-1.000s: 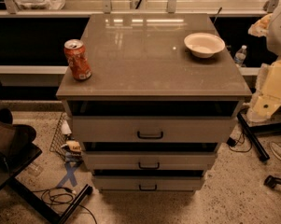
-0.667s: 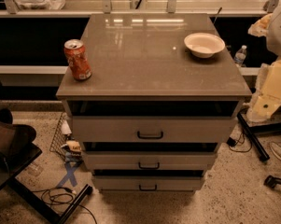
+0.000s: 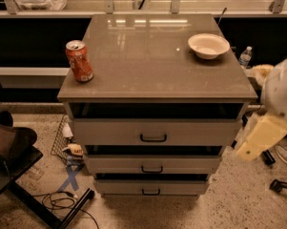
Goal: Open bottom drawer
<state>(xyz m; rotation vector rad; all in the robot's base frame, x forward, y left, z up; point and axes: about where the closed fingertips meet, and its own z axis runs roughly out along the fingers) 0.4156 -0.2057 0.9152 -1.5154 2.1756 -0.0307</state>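
The cabinet (image 3: 157,66) has three grey-beige drawers, each with a small black bar handle. The bottom drawer (image 3: 119,187) is the lowest and narrowest-looking; its handle (image 3: 151,192) faces me, and a dark gap runs above its front. My arm comes in from the right edge as a blurred white and yellowish shape. The gripper (image 3: 258,140) hangs to the right of the cabinet, level with the top and middle drawers, apart from all the handles.
An orange soda can (image 3: 79,61) and a white bowl (image 3: 208,45) stand on the cabinet top. A dark chair (image 3: 9,149) is at the left, with cables (image 3: 62,203) and blue tape (image 3: 71,176) on the floor. A water bottle (image 3: 245,56) stands behind at the right.
My arm and gripper have moved down and slightly left, closer to the cabinet's right side. The drawers, can and bowl have not moved.
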